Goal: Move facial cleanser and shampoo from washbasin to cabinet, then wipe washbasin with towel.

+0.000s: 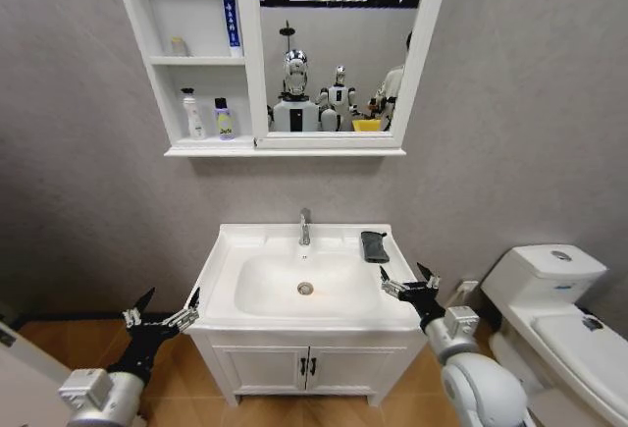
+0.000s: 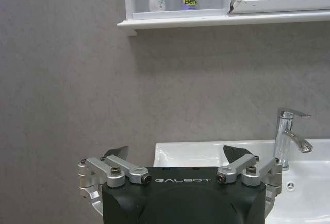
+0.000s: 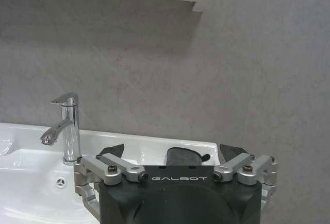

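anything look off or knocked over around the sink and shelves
Nothing stands out. Two bottles stand upright in the cabinet's lowest compartment, and the dark towel lies flat on the washbasin rim right of the faucet. No spill shows. The left gripper and right gripper hover open, holding nothing.

I see the white washbasin [image 1: 235,260], bowl bare. The dark folded towel [image 1: 374,246] lies flat on its back right rim. On the white cabinet's [image 1: 149,29] lowest shelf stand a white bottle [image 1: 193,115] and a lilac bottle [image 1: 225,120], side by side.
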`<state>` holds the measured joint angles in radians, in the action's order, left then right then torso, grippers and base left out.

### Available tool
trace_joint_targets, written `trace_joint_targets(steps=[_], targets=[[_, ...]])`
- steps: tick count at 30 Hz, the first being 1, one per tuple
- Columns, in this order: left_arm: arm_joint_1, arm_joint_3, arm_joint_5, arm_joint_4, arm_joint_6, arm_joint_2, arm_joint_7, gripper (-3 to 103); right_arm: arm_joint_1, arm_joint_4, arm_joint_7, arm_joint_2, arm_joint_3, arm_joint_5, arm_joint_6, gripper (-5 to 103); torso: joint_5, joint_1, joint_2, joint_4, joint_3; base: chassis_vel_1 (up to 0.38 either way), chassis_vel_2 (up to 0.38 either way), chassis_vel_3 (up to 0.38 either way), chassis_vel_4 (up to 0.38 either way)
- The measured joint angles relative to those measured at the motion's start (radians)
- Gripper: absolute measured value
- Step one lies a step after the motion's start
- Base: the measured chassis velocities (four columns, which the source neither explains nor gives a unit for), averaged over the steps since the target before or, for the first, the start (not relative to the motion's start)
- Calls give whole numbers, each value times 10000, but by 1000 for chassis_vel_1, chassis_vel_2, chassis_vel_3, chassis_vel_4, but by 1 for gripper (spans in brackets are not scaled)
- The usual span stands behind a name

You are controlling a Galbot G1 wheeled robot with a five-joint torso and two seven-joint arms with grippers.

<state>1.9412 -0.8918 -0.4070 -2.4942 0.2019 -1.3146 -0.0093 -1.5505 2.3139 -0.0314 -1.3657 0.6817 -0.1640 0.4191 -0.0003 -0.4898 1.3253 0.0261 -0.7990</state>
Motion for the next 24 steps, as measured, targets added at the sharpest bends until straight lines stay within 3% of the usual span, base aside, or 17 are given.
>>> trace_joint_targets(steps=[17, 20, 22, 24], targets=[[0, 0, 0, 0, -1, 0, 7, 100, 53, -100, -108, 6, 67, -41, -19, 100, 0, 1, 0, 0, 0, -39, 36, 38, -32], [0, 0, 0, 0, -1, 0, 6, 100, 75, -172, 235, 16, 15, -114, -32, 100, 0, 1, 0, 0, 0, -86, 100, 98, -102], [-1, 1, 0, 1, -2, 1, 10, 100, 562, -469, 989, 190, 36, -787, 646, 100, 4, -3, -2, 2, -2, -71, 79, 44, -53], [-1, 1, -1, 1, -2, 0, 9, 100, 818, -635, 1183, 325, 80, -931, 795, 100, 1, -3, -2, 0, -2, -34, 34, 9, -18]])
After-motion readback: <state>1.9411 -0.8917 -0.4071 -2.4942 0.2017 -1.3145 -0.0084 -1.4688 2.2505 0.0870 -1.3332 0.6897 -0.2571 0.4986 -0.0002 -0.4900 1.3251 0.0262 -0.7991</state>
